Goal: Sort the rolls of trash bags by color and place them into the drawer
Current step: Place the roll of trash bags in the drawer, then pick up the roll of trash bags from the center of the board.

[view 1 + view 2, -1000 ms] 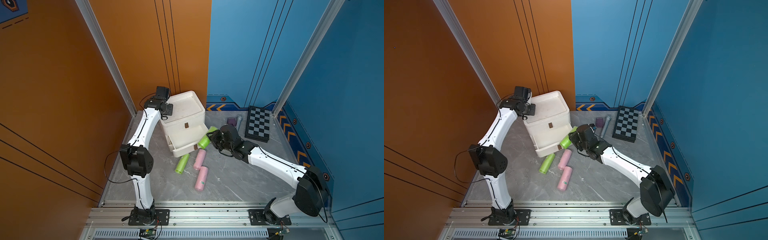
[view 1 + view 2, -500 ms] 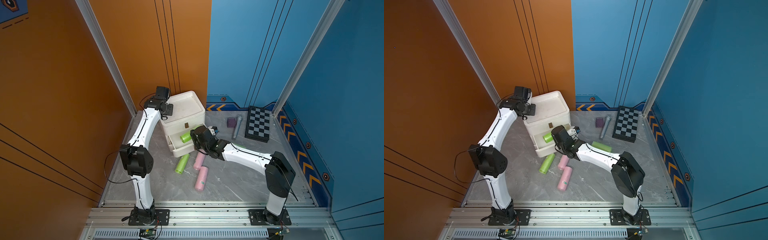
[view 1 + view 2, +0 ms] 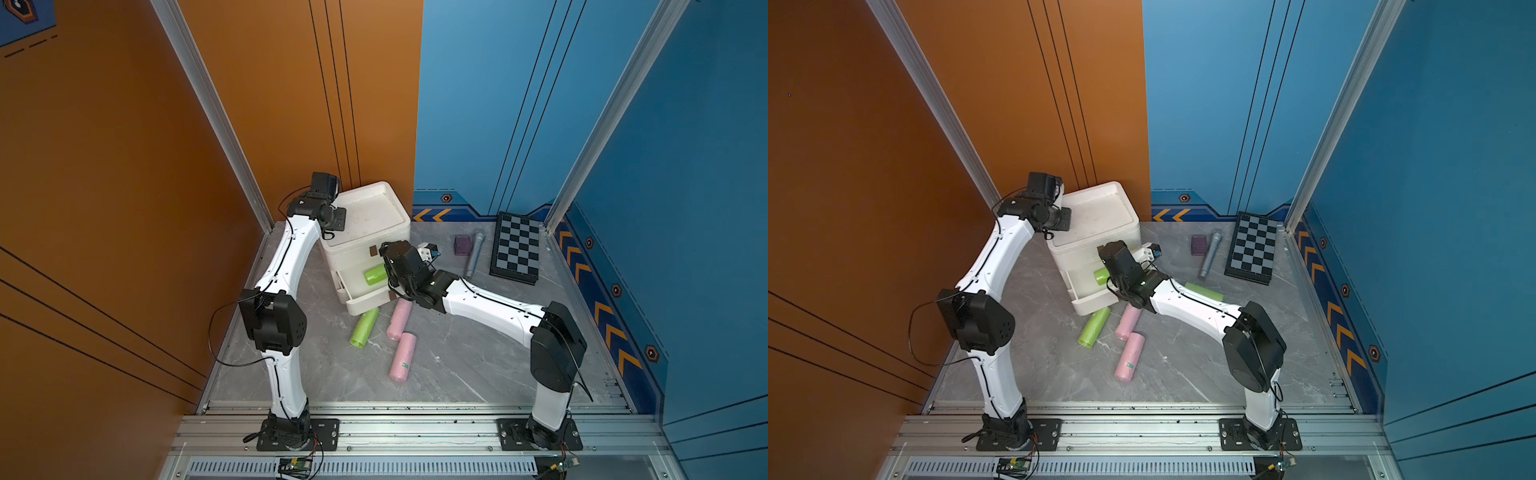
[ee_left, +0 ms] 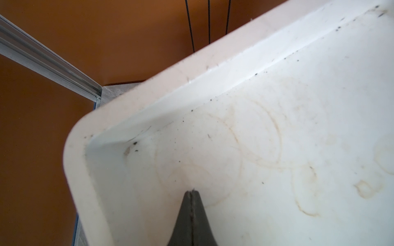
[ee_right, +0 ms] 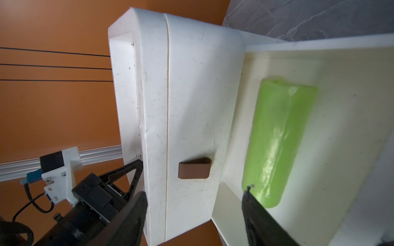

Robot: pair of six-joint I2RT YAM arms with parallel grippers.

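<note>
Over the open drawer (image 3: pixel 359 296), has just spread the right pincer (image 5: pixel 194 191) wide and let go of a green roll (image 5: pixel 277 138), now lying inside. Keeps the left pincer (image 4: pixel 192 192) shut and empty on the cabinet top (image 4: pixel 277 127). Leaves other rolls (image 3: pixel 402 357) on the surface (image 3: pixel 457 353).

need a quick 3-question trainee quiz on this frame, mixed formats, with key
1. True or false: the right gripper is shut on the green roll in the open drawer.
2. How many pink rolls lie on the table? A one, B two, C three.
3. Fill in: the left gripper, over the cabinet's top tray, is ____ (open/shut).
Key: 1 false, its jaws stand open; 2 B; 3 shut.
</note>
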